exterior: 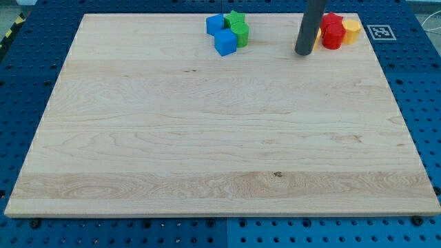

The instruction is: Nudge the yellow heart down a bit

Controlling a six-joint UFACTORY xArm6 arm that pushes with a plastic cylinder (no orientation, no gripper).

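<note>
My tip (302,52) rests on the board near the view's top right, with the dark rod rising out of the top edge. A sliver of a yellow block (317,39) shows just right of the rod, mostly hidden behind it, so I cannot make out its shape. Two red blocks (333,31) sit right of that sliver. Another yellow block (351,30), rounded in outline, touches the red ones on their right. My tip is at the left of this cluster, close to the hidden yellow block.
At the view's top centre is a second cluster: a blue cube, a blue triangular block, a green star (236,18) and a green block (241,34). The wooden board (220,138) lies on a blue perforated table. A printed marker (379,32) sits beyond the board's top right corner.
</note>
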